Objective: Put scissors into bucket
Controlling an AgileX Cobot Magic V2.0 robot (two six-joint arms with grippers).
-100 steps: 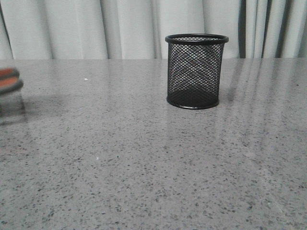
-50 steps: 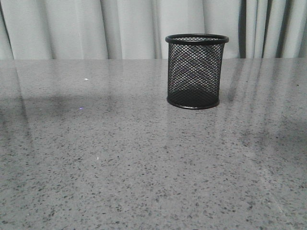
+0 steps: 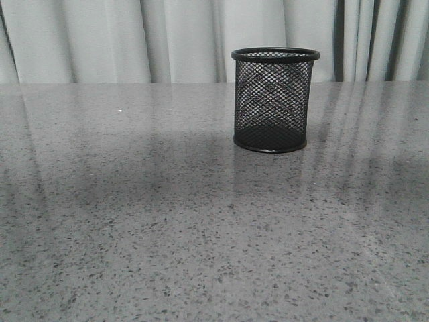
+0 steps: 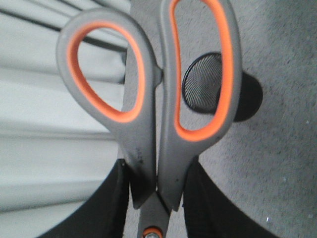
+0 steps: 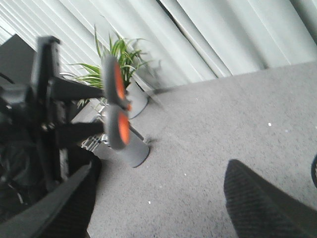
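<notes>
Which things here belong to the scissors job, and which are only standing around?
Job:
- grey scissors with orange-lined handles, clamped in the left gripper
- black wire-mesh bucket

Not part of it:
- green potted plant
- pale curtain

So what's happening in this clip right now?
The left arm's tool is holding a pair of scissors up in the air, handles outward, with the bucket visible below through a handle loop. In the front view the bucket stands upright and empty on the table. The right tool is open, holding nothing.
</notes>
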